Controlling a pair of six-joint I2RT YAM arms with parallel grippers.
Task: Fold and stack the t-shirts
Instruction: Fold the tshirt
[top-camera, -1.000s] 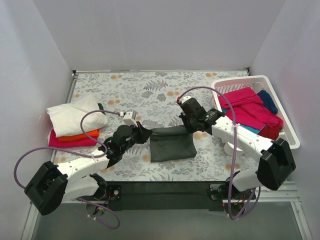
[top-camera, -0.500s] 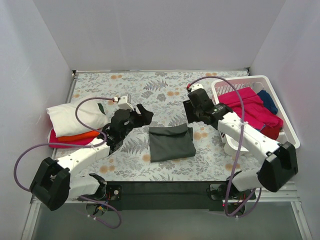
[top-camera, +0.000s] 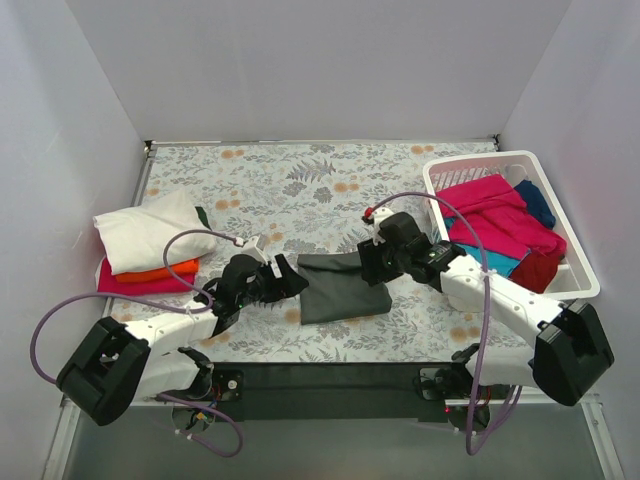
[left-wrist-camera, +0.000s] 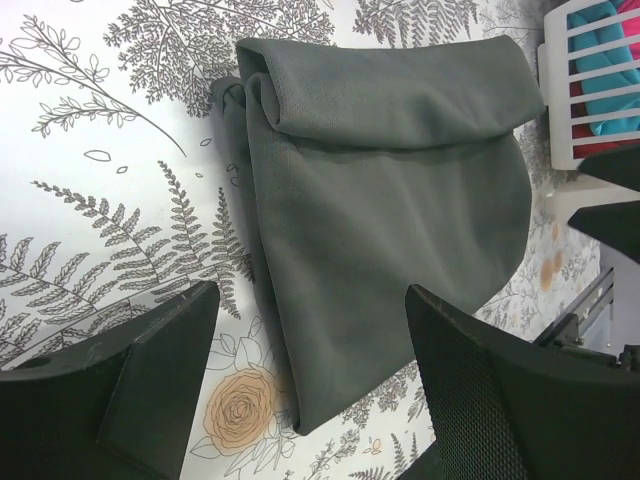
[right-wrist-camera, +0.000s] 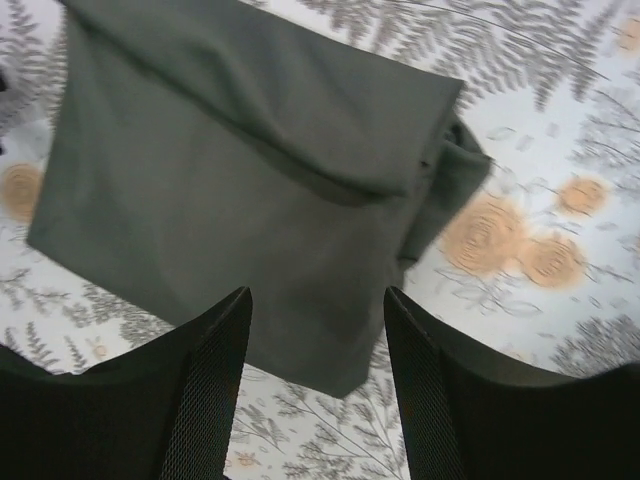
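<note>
Grey, one folded t-shirt (top-camera: 341, 293) lies between left gripper (top-camera: 291, 283) and right gripper (top-camera: 366, 270), both partly open.

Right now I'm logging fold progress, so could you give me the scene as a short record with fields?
shirt in work: dark grey t-shirt, folded, table centre
left gripper: open, at its left edge
right gripper: open, at its right edge
stack, far left: white t-shirt over orange t-shirt over magenta t-shirt
white basket: right side, unfolded t-shirts inside
</note>
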